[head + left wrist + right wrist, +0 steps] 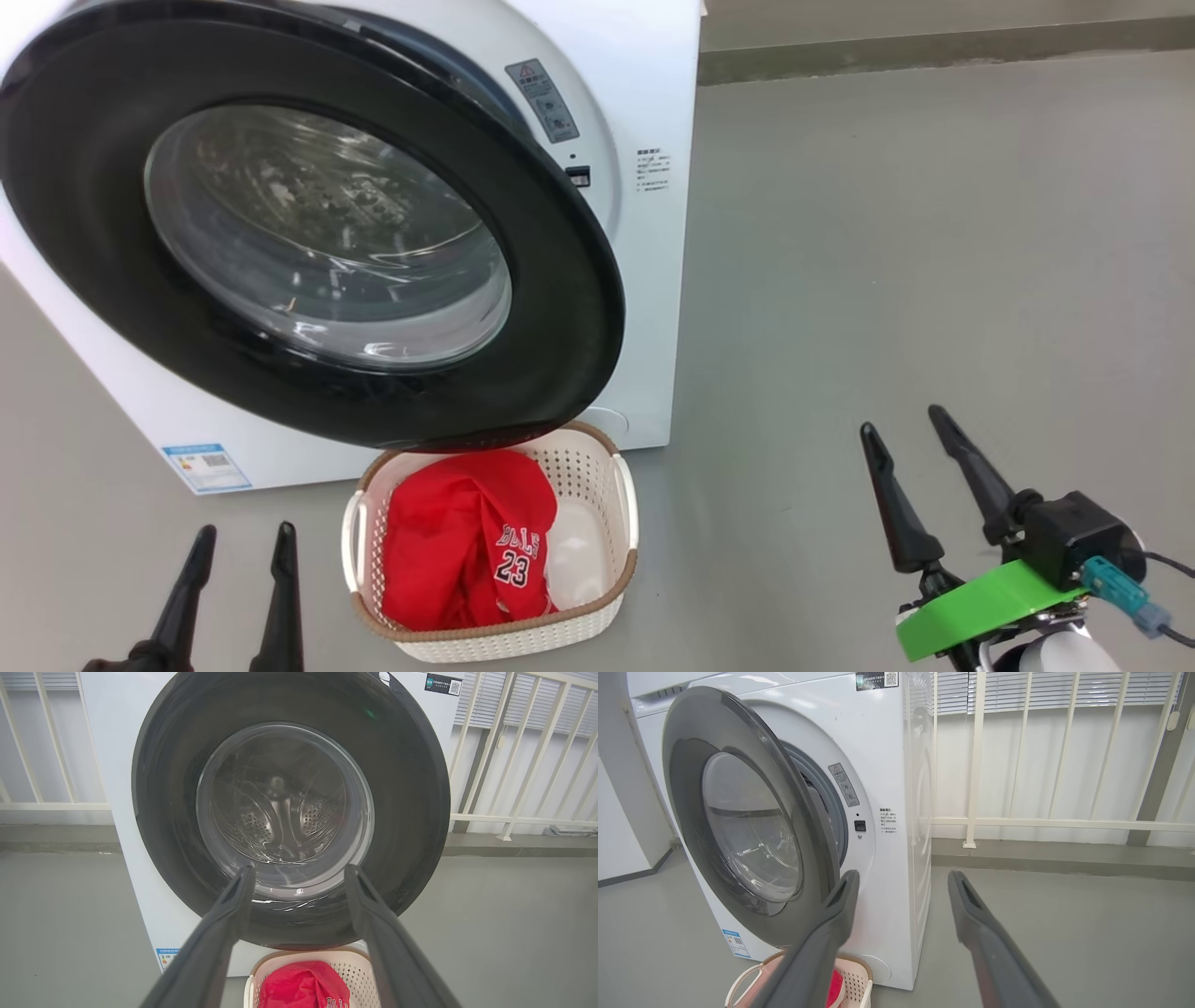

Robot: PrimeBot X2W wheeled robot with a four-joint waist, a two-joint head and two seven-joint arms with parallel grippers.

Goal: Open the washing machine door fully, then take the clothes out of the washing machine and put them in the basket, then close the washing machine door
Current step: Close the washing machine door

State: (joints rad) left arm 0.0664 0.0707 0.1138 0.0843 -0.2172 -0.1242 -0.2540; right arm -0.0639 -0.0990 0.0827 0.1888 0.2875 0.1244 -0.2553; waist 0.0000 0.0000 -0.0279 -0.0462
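One washer (653,280) carries four labels: a blue one with a QR square (206,467) at its lower front corner, a grey warning sticker (542,100) beside the opening, a small block of print (653,170) too fine to read, and a black QR sticker (876,680) at its top edge. Its one door (560,308) stands ajar. One basket (597,457) sits on the floor against the washer's front, under the door's lower rim, holding the clothes (448,541): a red jersey lettered "BULLS 23". Two grippers: the left (245,532) before the washer's front, the right (901,418) well off the washer's right side, both with fingers spread and holding nothing.
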